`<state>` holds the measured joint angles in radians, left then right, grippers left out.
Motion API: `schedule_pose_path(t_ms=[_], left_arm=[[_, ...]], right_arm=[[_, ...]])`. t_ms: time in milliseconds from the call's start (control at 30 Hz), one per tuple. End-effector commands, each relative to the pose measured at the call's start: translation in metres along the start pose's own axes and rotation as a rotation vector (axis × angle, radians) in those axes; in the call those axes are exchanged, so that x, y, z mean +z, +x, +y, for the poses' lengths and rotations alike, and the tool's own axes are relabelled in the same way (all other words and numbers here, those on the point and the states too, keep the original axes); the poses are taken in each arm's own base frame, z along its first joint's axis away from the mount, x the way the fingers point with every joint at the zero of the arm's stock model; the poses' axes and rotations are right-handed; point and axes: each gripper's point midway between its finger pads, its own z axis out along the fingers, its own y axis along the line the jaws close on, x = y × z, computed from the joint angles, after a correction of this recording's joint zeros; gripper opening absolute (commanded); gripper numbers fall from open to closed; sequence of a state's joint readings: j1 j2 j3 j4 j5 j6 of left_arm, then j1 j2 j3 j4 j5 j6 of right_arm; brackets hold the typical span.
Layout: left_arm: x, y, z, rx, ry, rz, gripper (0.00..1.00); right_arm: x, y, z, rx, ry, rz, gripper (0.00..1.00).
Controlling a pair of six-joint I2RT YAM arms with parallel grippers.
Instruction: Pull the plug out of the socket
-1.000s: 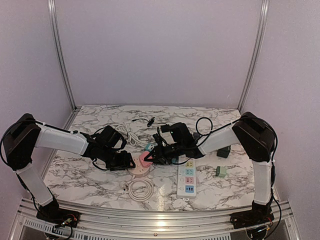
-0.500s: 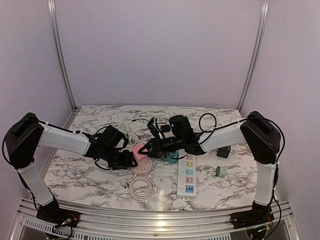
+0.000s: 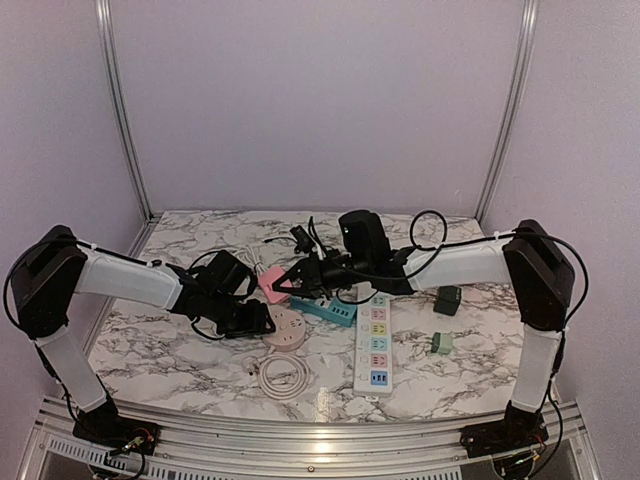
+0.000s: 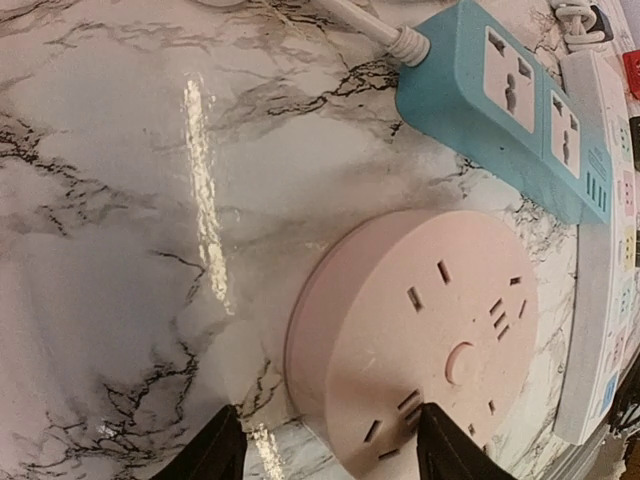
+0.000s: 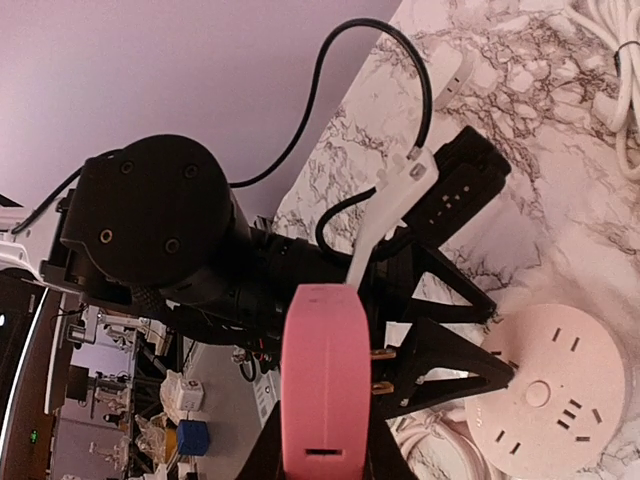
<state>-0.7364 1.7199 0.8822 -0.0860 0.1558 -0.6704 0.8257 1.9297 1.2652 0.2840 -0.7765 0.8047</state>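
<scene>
**Pink plug: out of the socket, gripped in your right jaws**
Left gripper (image 4: 335, 450): jaws spread, astride the near rim of the round pink socket (image 4: 420, 330). Every slot you see there is unfilled, as are the outlets of the blue strip (image 4: 510, 110) beyond the jaws. Right gripper (image 5: 322, 455): jaws pinching the pink plug (image 5: 322, 350) by its flat sides, prongs apart from the socket. Judge it light, rigid and smooth-shelled. Hold the body, never the prongs.

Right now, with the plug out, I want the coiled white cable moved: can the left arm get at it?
Probably yes. The left gripper sits open over the round pink socket's edge, and the coiled white cable lies just nearer the bases, nothing between them.
</scene>
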Motion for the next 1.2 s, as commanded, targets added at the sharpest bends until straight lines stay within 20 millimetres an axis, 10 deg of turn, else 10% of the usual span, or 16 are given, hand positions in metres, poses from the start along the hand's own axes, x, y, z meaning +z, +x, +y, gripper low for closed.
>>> schedule_pose_path(t_ms=[0, 567, 1167], left_arm=[[-0.009, 0.040, 0.060, -0.016, -0.268, 0.141, 0.60], [-0.053, -0.020, 0.010, 0.012, -0.150, -0.019, 0.60], [-0.061, -0.043, -0.018, 0.056, -0.076, -0.049, 0.60]], right_arm=[[-0.011, -0.019, 0.006, -0.097, 0.097, -0.047, 0.00], [-0.100, -0.019, -0.043, -0.169, 0.632, -0.141, 0.00], [-0.297, 0.036, -0.120, 0.087, 1.215, -0.353, 0.00]])
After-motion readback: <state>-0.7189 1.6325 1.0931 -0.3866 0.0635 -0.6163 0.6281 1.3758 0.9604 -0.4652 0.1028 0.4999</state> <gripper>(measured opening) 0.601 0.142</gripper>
